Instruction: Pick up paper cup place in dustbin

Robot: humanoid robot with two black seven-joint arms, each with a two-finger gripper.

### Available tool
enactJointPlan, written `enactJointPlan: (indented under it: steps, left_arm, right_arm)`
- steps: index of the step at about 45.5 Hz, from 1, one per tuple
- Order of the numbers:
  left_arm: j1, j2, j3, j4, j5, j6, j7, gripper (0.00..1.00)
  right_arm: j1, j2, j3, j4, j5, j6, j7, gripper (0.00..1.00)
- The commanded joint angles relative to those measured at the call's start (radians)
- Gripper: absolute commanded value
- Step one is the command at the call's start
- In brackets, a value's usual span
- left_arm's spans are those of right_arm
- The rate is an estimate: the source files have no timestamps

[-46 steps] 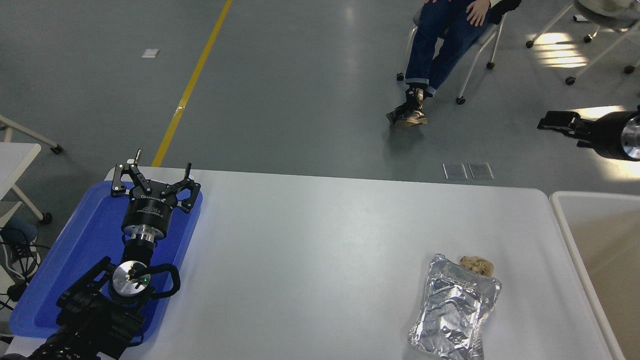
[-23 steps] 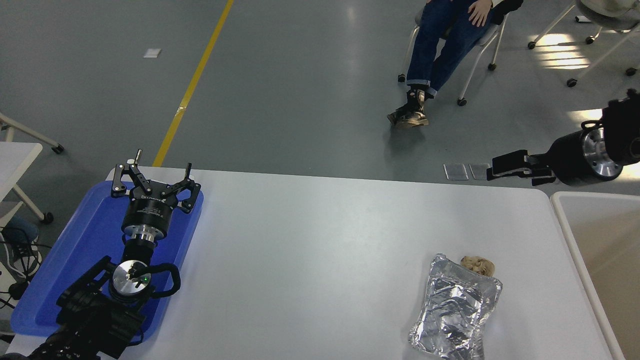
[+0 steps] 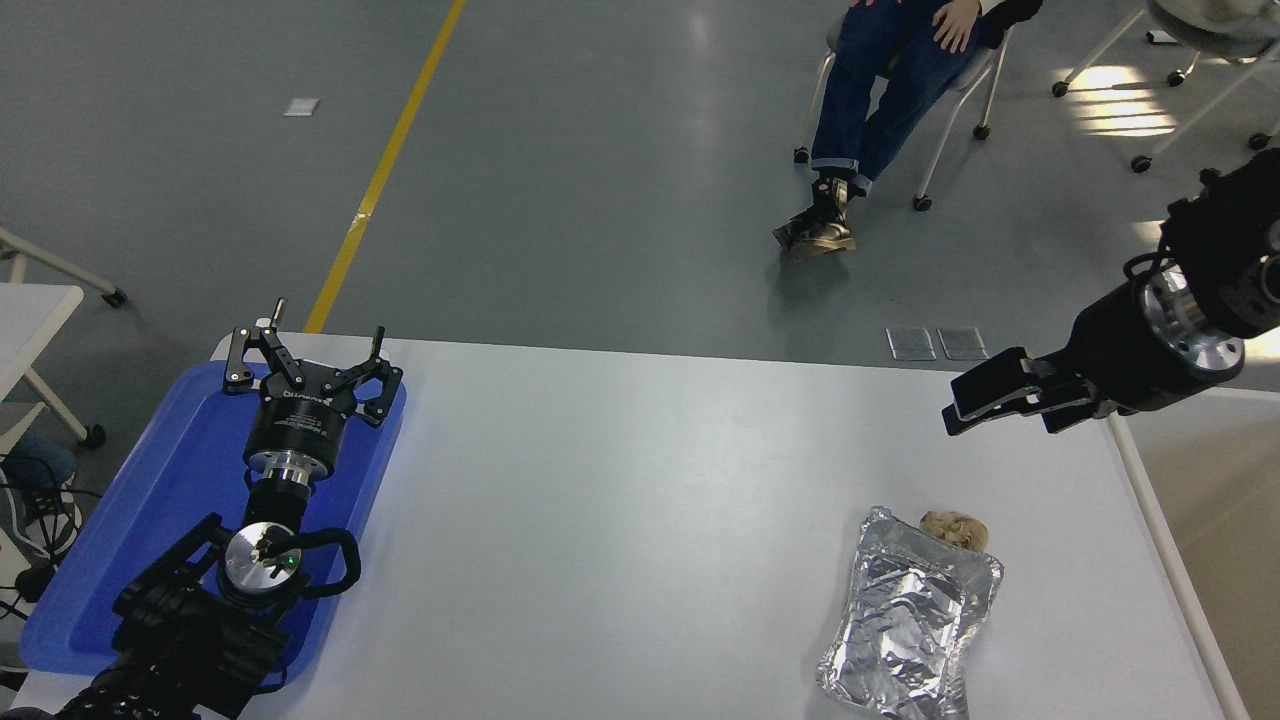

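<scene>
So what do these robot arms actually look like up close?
Both are matte black with round silver metal joint rings. The left gripper has skeletal linkage jaws on a black drum printed with small white lettering, a looping black cable and a tiny green light. The right gripper ends in flat, blocky black jaws.

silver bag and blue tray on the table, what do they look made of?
The silver bag: looks like metallised foil or film, going by its mirror-bright, heavily crinkled surface; which of the two is unclear. The blue tray: probably moulded plastic, with uniform saturated colour, a smooth semi-gloss face and a rounded raised rim.
</scene>
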Motion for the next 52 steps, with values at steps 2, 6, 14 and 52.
enactJointPlan:
  steps: [2,6,14,52]
  left_arm:
    - [0.000,0.000,0.000,0.000,0.001,0.000,0.001,1.00]
    - [0.000,0.000,0.000,0.000,0.001,0.000,0.001,1.00]
    - [0.000,0.000,0.000,0.000,-0.001,0.000,-0.001,1.00]
    - [0.000,0.000,0.000,0.000,-0.001,0.000,-0.001,1.00]
  right_arm:
    - [0.093,0.009,-0.011,0.073,0.103,0.063,0.000,1.00]
    - [0.107,0.023,-0.011,0.097,0.155,0.071,0.001,1.00]
    - [0.134,0.064,-0.010,0.126,0.232,0.080,0.003,1.00]
    - [0.190,0.086,-0.014,0.105,0.238,0.240,0.009,1.00]
